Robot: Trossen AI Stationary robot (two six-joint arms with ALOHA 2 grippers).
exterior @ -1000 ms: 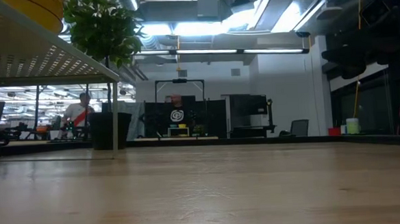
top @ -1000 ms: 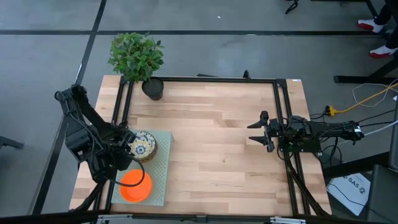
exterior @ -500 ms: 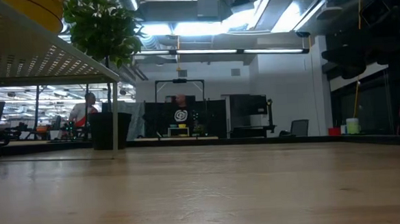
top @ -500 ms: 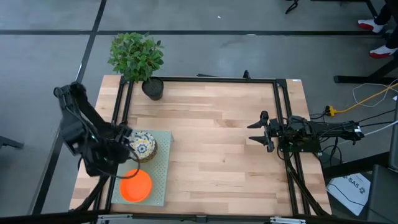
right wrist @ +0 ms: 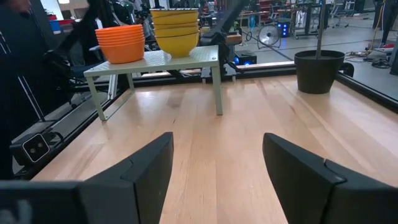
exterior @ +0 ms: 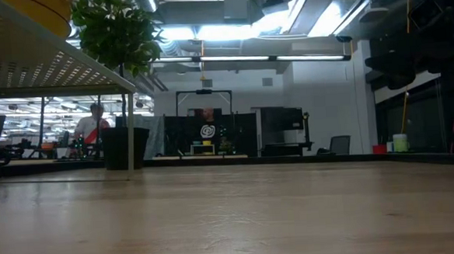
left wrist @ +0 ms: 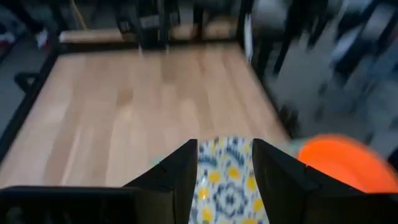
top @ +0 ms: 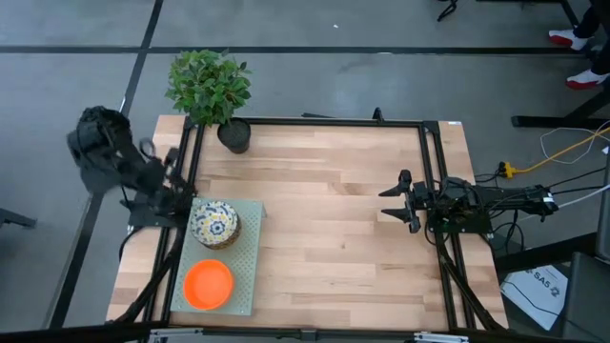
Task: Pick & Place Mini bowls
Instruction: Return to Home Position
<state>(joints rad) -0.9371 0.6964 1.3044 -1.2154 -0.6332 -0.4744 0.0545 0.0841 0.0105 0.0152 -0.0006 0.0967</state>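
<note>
Found the mini bowls in two stacks, side by side on a pale green perforated shelf (top: 248, 276) at the left side of the wooden table (top: 334, 238). Saw the patterned stack (top: 213, 224) from above as white inside, strewn with blue and yellow flowers; seen side-on in the right wrist view, showed plain yellow outsides, several bowls nested one in another. Saw the orange stack (top: 208, 284) just beside it on the same shelf, plain bright orange all over, its nested rims making close bands down the side. Found the left gripper (top: 176, 202) at the shelf's edge next to the patterned stack, its fingers (left wrist: 180, 177) spread apart and clasping nothing, the floral top bowl showing in the gap beyond them. Found the right gripper (top: 401, 201) well apart over the table's right side, fingers (right wrist: 146, 168) likewise spread and empty, pointed toward the shelf. Noted a black pot (top: 233, 134) with a leafy plant (top: 210, 84) at a corner on the table's left side, clear of both stacks.
</note>
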